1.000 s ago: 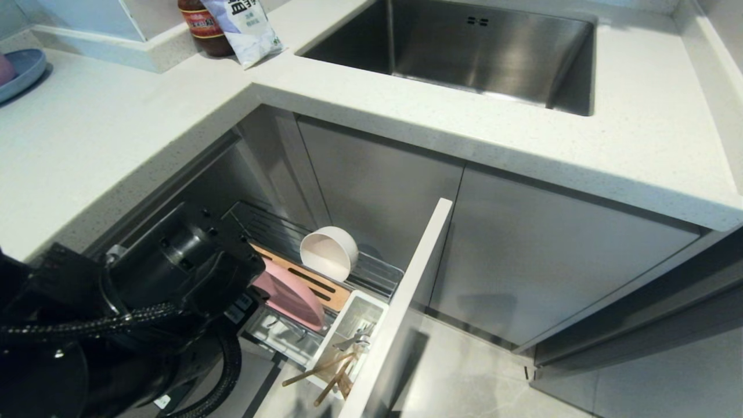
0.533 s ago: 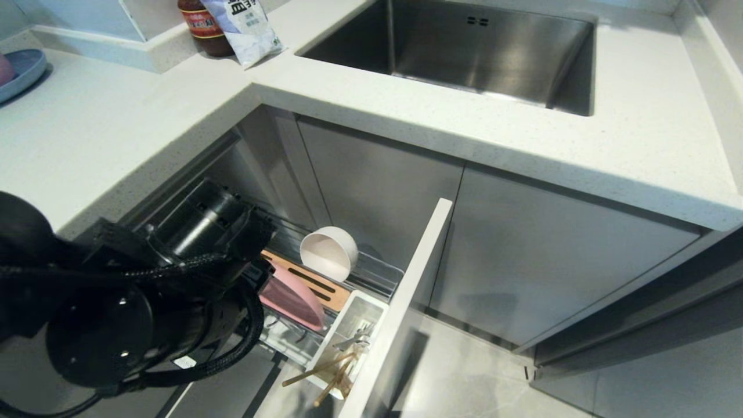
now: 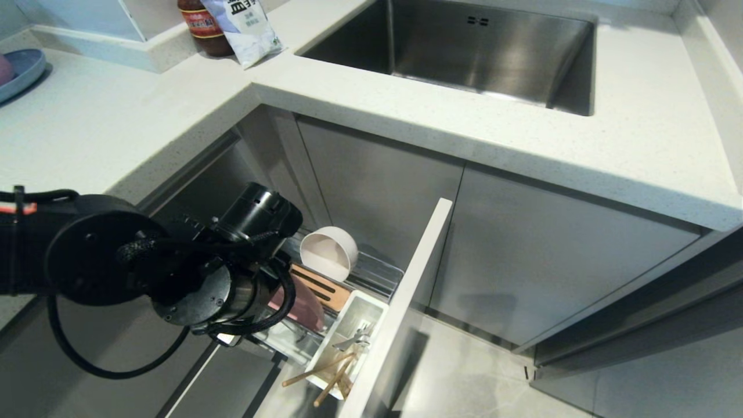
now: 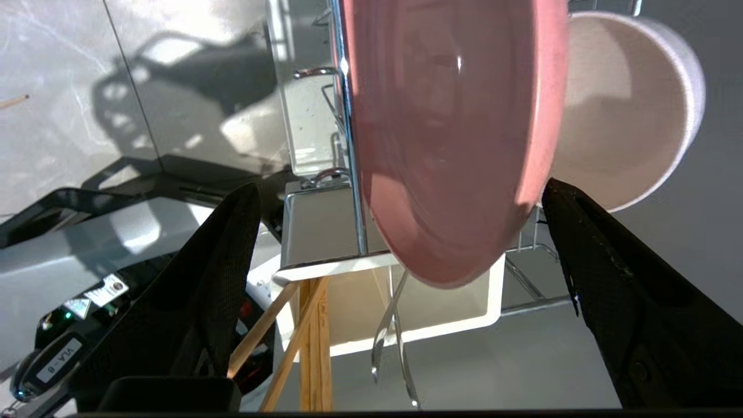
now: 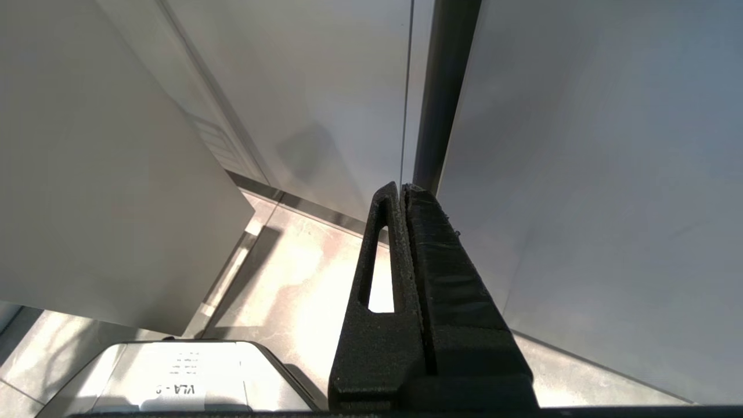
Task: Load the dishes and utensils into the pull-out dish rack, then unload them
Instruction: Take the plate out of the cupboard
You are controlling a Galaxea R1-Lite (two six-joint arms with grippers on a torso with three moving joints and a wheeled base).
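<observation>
The pull-out dish rack stands drawn out below the counter, its white front panel to the right. A pink plate stands on edge in it by the wooden strip, and an off-white bowl lies on its side behind. Chopsticks and a fork stick out of the white cutlery box. My left arm reaches into the rack from the left. My left gripper is open, with the plate between its fingers. My right gripper is shut, parked by the cabinet.
A steel sink is set in the white counter above the rack. A blue plate, a jar and a bag stand at the back left. Closed cabinet doors are on the right.
My left arm has moved down and to the right, deeper into the rack, so its wrist now covers more of the pink plate. Plate, bowl and utensils have kept their places.
</observation>
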